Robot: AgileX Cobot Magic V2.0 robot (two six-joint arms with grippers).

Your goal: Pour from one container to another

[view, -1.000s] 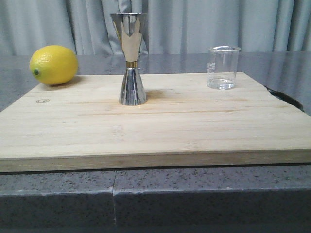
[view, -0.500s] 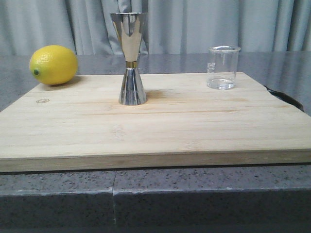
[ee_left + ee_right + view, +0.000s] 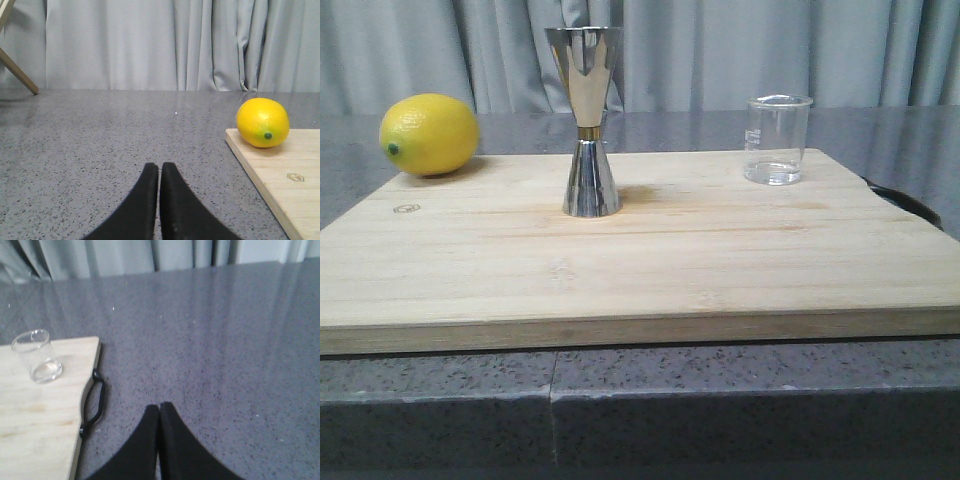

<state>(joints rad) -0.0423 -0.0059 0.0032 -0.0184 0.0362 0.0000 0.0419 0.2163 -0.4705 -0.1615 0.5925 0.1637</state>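
Observation:
The small clear glass beaker [image 3: 778, 139] stands upright at the back right of the wooden board [image 3: 640, 260]; the right wrist view shows the beaker [image 3: 37, 357] too, off to the side of my right gripper. The steel hourglass jigger [image 3: 588, 120] stands upright near the board's middle. My left gripper [image 3: 159, 167] is shut and empty over the grey counter, beside the board's edge [image 3: 270, 185]. My right gripper [image 3: 159, 407] is shut and empty over the counter, past the board's black handle [image 3: 94, 402]. Neither gripper shows in the front view.
A yellow lemon [image 3: 429, 134] rests at the board's back left corner, also seen as the lemon [image 3: 263, 122] in the left wrist view. Grey curtains [image 3: 720, 50] hang behind the counter. A wooden leg [image 3: 17, 70] stands far off in the left wrist view.
The front view has shifted very slightly; the objects on the board stand as before.

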